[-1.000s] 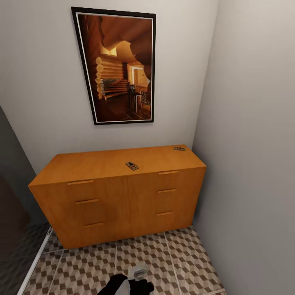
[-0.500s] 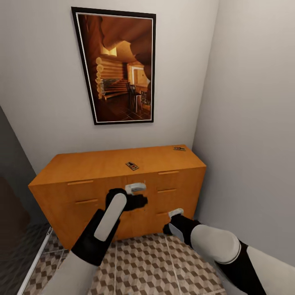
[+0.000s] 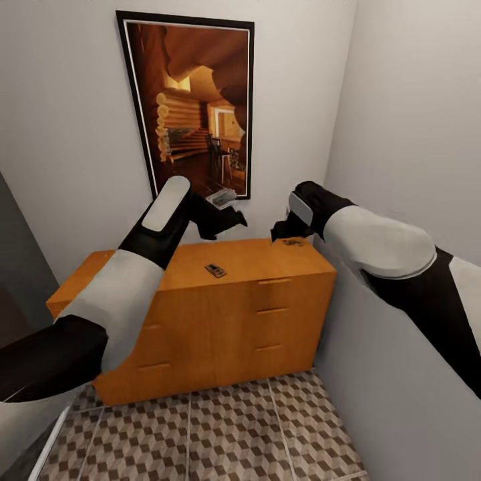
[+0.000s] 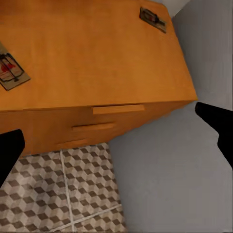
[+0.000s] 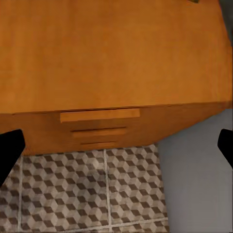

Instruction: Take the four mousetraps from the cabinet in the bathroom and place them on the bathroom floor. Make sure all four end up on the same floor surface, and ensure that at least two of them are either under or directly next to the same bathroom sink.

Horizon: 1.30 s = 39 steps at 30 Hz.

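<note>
Orange-brown wood of the cabinet [image 3: 200, 314] fills the corner; two mousetraps lie on its top. One mousetrap [image 3: 215, 270] sits mid-top near the front edge, the other mousetrap [image 3: 292, 242] at the back right corner, close to the side wall. Neither is touched yet. Bathroom floor [image 3: 220, 434] w/ cube tiles lies in front.

Left gripper [image 3: 224, 217] hangs above the top, jaws spread wide in the left wrist view, nothing between them. Right gripper [image 3: 286, 232] hovers high over the cabinet front, well short of the corner trap, also wide open & empty per the right wrist view.

Risks, as I judge them: traps are thin & flat, so fingers may skid over the board or shove it off the edge instead of pinching it. Corner trap is tight vs. the side wall [image 3: 401, 133]; right arm could scrape it. Both arms close together, so they may clash.

Writing/labels: none readable. Red mark on the mid trap in the left wrist view, too small to read. Framed picture [image 3: 194, 107] shows no text.
</note>
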Available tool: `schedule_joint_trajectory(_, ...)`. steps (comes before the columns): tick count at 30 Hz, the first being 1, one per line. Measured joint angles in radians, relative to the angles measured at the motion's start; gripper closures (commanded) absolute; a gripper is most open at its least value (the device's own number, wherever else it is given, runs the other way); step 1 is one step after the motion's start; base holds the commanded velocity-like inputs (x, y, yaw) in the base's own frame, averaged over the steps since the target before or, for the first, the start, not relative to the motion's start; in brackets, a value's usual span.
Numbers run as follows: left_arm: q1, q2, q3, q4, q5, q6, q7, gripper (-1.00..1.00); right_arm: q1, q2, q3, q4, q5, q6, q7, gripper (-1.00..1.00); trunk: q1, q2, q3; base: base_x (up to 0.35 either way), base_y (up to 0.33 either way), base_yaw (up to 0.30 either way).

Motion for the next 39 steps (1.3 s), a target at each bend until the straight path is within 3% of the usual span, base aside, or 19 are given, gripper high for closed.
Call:
schedule_joint_trajectory(5,-0.144,0.015,0.003,0.146,0.033,-0.046,-0.005,-1.0,-0.127,0.0,-0.002,0.013,-0.008,0.031,-0.003,-1.0,-0.001,0.0,0.0,0.0,0.0,0.0)
schedule_joint_trajectory(8,-0.173,0.041,0.004,0.207,0.026,-0.082,-0.007,-1.0,-0.15,0.0,-0.007,0.015,-0.012,0.005,-0.04,-1.0,-0.001,0.0,0.0,0.0,0.0,0.0)
schedule_joint_trajectory(11,-0.19,0.069,0.004,0.292,-0.001,-0.161,-0.008,-1.0,-0.163,0.0,-0.035,0.014,-0.017,-0.056,-0.112,-1.0,-0.001,0.0,0.0,0.0,0.0,0.0)
schedule_joint_trajectory(14,-0.196,0.075,0.002,0.356,-0.037,-0.235,-0.007,-1.0,-0.166,0.0,-0.111,0.012,-0.019,-0.097,-0.163,-1.0,-0.001,0.0,0.0,0.0,0.0,0.0)
schedule_joint_trajectory(15,-0.198,0.072,0.0,0.387,-0.065,-0.271,-0.006,-1.0,-0.168,0.0,-0.182,0.01,-0.019,-0.115,-0.193,-1.0,-0.001,0.0,0.0,0.0,0.0,0.0)
schedule_joint_trajectory(17,-0.2,0.062,-0.002,0.413,-0.094,-0.297,-0.006,-1.0,-0.169,0.0,-0.254,0.005,-0.017,-0.129,-0.227,-1.0,-0.001,0.0,0.0,0.0,0.0,0.0)
schedule_joint_trajectory(20,-0.201,0.031,-0.006,0.449,-0.138,-0.324,-0.003,-1.0,-0.169,0.001,-0.344,-0.018,-0.016,-0.146,-0.294,-1.0,-0.001,0.0,0.0,0.0,0.0,0.0)
schedule_joint_trajectory(22,-0.201,0.02,-0.006,0.473,-0.151,-0.33,-0.002,-1.0,-0.169,0.001,-0.367,-0.046,-0.016,-0.156,-0.323,-1.0,-0.001,0.0,0.0,0.0,0.0,0.0)
schedule_joint_trajectory(28,-0.202,0.004,-0.008,0.565,-0.173,-0.338,0.003,-1.0,-0.17,0.001,-0.396,-0.124,-0.015,-0.175,-0.373,-1.0,-0.001,0.0,0.0,0.0,0.0,0.0)
schedule_joint_trajectory(32,-0.202,0.001,-0.011,0.593,-0.179,-0.321,0.014,-1.0,-0.17,0.001,-0.4,-0.149,-0.01,-0.106,-0.373,-1.0,-0.001,0.0,0.0,0.0,0.0,0.0)
schedule_joint_trajectory(36,-0.202,0.001,-0.013,0.602,-0.183,-0.241,0.018,-1.0,-0.17,0.001,-0.403,-0.181,-0.004,0.025,-0.357,-1.0,-0.001,0.0,0.0,0.0,0.0,0.0)
schedule_joint_trajectory(39,-0.202,0.0,-0.014,0.604,-0.184,-0.152,0.013,-1.0,-0.17,0.001,-0.394,-0.198,0.034,0.072,-0.33,-1.0,-0.001,0.0,0.0,0.0,0.0,0.0)
